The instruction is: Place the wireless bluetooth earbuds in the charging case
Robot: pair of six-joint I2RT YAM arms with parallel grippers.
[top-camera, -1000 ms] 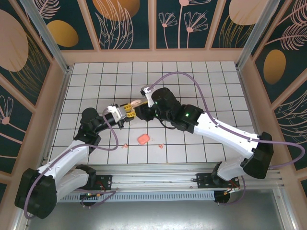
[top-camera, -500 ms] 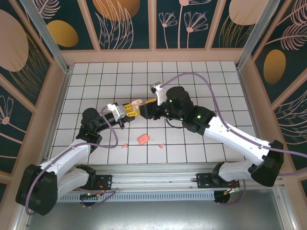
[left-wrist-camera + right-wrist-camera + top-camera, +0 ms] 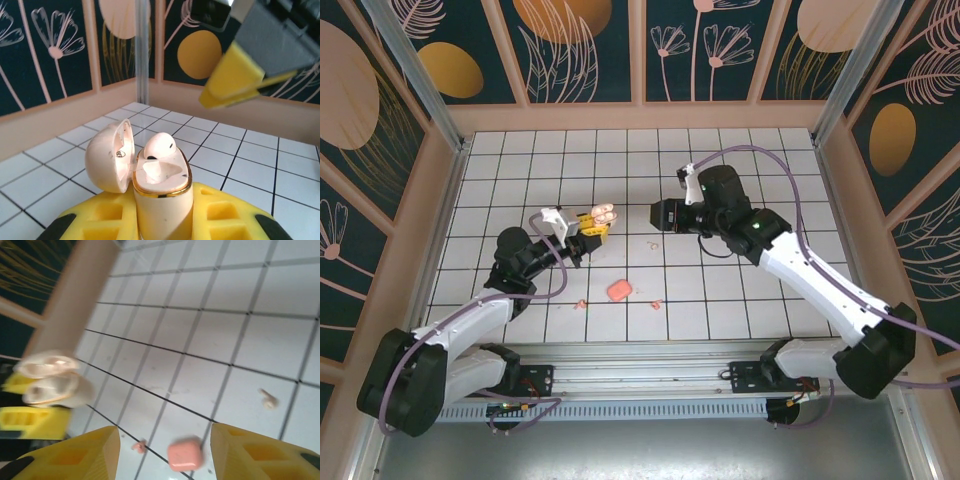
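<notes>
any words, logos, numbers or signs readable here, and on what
Nothing can be read.
Small dark mark inside the open lid of the cream, gold-rimmed charging case: too small and blurred to read.
Dark wall panels: flower and circle patterns, no lettering.

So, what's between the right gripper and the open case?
Top view: bare tile between the right gripper and the case. A loose earbud lies just off that line, on the near side.

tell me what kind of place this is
Most likely a purpose-built robot test cell, not a home or shop: a white tabletop ruled in a black grid, dark floral wall panels in peach frames boxing it in, and a grey metal mounting rail along the near edge.
</notes>
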